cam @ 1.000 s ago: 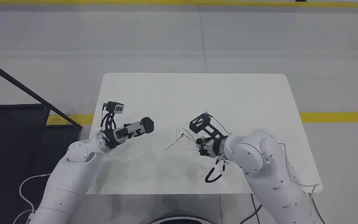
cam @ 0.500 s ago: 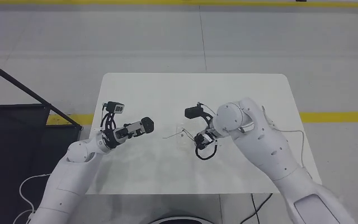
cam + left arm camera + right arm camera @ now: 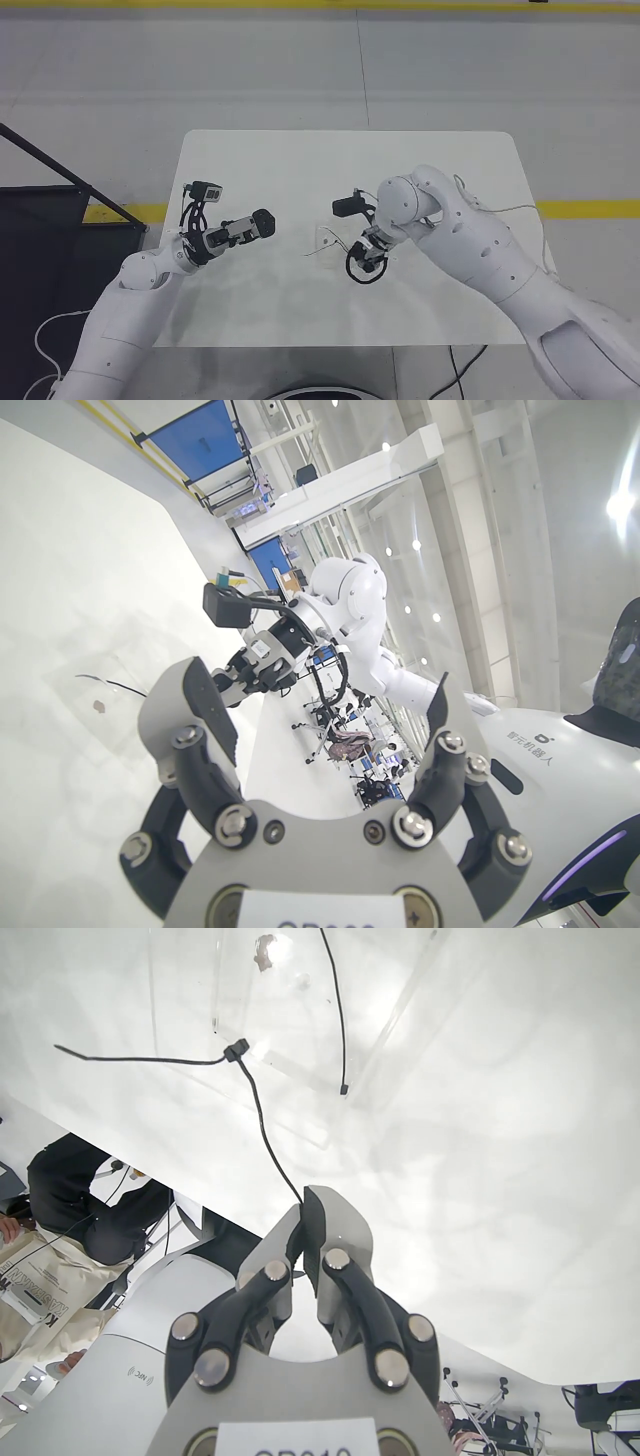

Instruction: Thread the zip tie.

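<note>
A thin black zip tie hangs from my right gripper, which is shut on one end of it well above the white table. Its small square head sits partway along the strap, and a tail runs on past the head. In the top view the zip tie lies out from the right gripper toward the left arm. My left gripper is open with nothing between its fingers, held above the table left of the tie, facing the right gripper.
A flat clear plastic tray lies on the table under the tie, with a second black zip tie and a small brown speck in it. The table's front edge runs close behind the right gripper.
The right arm has swung its elbow from the table's front edge up over the right side, and its gripper shifted slightly with the tie. The left arm has not moved.
</note>
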